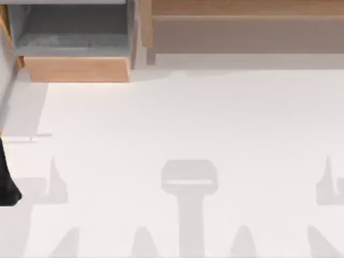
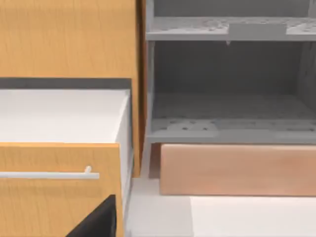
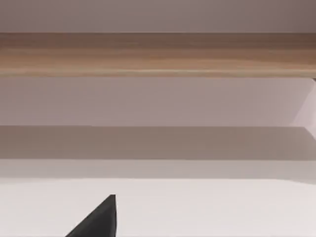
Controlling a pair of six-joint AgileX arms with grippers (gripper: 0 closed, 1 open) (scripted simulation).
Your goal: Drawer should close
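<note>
The drawer (image 1: pixel 78 67) stood pulled out at the far left of the worktop (image 1: pixel 188 118), its light tan front panel facing the near side. Behind this panel its grey inner floor lay open to the camera above, with thin grey walls on both sides. In the left wrist view the drawer (image 2: pixel 59 192) showed its front panel with a thin pale handle bar (image 2: pixel 49 174) across it, and its inside looked white from that angle. To the right of the drawer, along the far edge, ran the long cabinet body (image 1: pixel 247 32) with a wooden top strip and a brown-grey panel below. The same body (image 3: pixel 158 54) crossed the right wrist view as a wooden band above a pale panel. The left wrist view also showed grey shelves (image 2: pixel 227 123) beside the drawer, with a low tan board (image 2: pixel 237 168) in front of them.

A dark part of the left arm (image 1: pixel 8 183) was at the left edge of the worktop, near side. Whether the left pincer and the right pincer were apart or together, one cannot tell. Grey shadows of the arms lay on the near part of the worktop.
</note>
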